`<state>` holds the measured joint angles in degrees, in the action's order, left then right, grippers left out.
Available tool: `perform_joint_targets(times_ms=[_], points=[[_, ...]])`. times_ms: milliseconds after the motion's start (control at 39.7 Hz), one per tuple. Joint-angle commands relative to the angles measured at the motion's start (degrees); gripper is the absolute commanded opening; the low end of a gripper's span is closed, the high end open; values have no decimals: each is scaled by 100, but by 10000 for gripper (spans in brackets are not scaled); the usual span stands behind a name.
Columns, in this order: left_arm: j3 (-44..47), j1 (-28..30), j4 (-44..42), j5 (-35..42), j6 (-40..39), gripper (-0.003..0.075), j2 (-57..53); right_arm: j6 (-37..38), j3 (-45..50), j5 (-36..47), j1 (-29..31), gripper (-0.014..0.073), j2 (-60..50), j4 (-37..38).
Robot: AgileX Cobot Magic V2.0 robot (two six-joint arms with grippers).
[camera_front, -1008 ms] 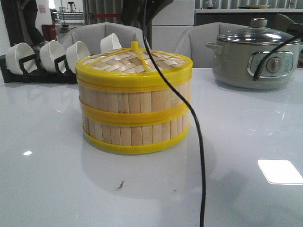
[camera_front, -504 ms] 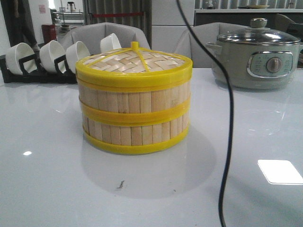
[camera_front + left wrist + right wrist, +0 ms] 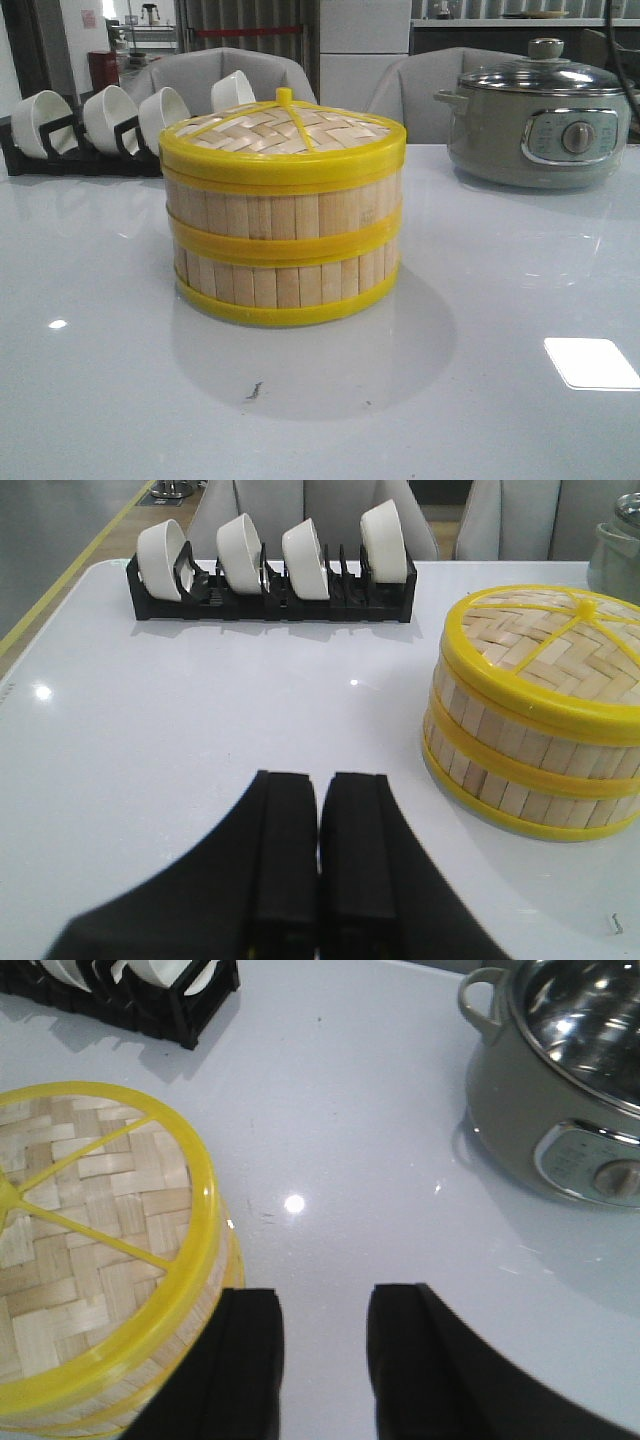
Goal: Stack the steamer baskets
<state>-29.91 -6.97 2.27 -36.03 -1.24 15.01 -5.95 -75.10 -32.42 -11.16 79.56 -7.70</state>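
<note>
Cable still at right edge of front view; steamer baskets stacked (lidded); left claw clenched, right claw released.

Glossy white table with bright light reflections — two grey chairs behind, dark shelving beyond.

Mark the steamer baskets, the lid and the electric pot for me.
steamer baskets (image 3: 285, 245), front view, on the yellow band where the two stacked baskets meet.
lid (image 3: 285, 130), front view, on its woven bamboo top.
electric pot (image 3: 500, 150), front view, on its grey body left of the control panel.
</note>
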Motion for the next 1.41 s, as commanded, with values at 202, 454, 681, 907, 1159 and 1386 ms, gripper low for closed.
perform_joint_targets(times_ms=[202,454,681,907,1159,1386], points=[[-159,-35,24,486,-27,85,67,-11,1629,1495,474,333,-1743,8],[-159,-35,24,486,-27,85,67,-11,2724,1706,1079,333,-2836,8],[-159,-35,24,486,-27,85,67,-11,3430,1706,1355,333,-3776,8],[-159,-35,24,486,-27,85,67,-11,4144,1748,1390,333,-4635,8],[-159,-35,24,486,-27,85,67,-11,5130,2165,1645,333,-5537,8],[-159,-35,24,486,-27,85,67,-11,5816,2387,1657,333,-6019,8]])
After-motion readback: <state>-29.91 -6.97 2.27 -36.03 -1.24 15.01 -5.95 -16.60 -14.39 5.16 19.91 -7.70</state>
